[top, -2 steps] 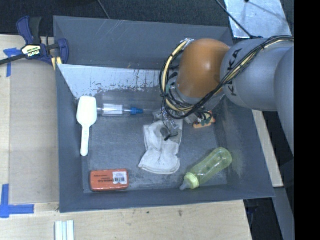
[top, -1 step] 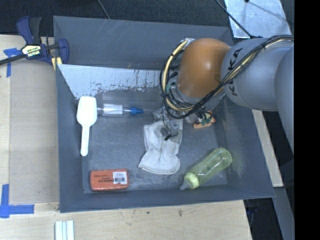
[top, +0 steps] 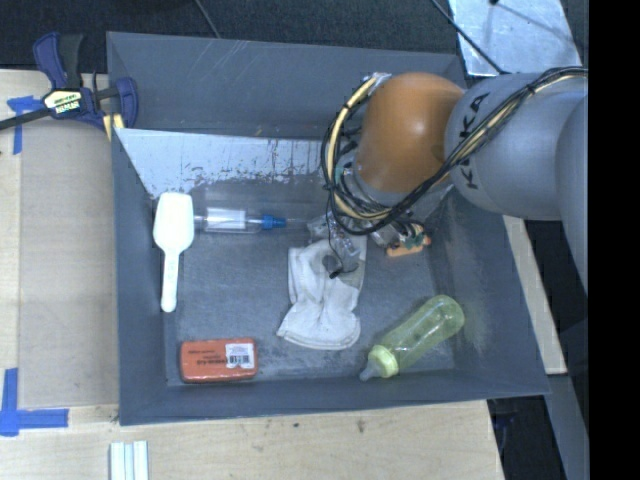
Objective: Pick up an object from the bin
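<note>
The gripper [top: 335, 261] hangs low over the 12 o'clock end of a crumpled white cloth [top: 318, 313], which lies near the middle of the bin [top: 135, 298]; whether it is open or closed I cannot tell. The cloth looks light, soft and limp, so it should bunch up and droop when lifted rather than slip. A raised fold near its top seems the best place to pinch. The green baby bottle [top: 418, 336] lies at 4 o'clock from the cloth, apart from it and probably clear of a lift
</note>
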`<move>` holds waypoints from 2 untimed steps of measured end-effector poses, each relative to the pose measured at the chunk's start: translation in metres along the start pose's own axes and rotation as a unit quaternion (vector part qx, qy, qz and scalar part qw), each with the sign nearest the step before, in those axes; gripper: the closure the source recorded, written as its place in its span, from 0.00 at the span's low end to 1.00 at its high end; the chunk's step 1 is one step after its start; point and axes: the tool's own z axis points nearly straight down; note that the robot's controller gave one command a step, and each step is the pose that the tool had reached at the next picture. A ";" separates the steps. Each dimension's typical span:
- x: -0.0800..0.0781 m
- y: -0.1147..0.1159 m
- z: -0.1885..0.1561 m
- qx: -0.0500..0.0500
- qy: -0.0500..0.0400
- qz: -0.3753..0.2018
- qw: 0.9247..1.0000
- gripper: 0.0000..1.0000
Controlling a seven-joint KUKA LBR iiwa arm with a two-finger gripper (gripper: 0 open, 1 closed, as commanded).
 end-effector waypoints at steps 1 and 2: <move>0.000 0.000 -0.010 0.000 0.000 0.000 1.000 1.00; 0.001 0.001 -0.023 -0.001 0.002 0.000 1.000 1.00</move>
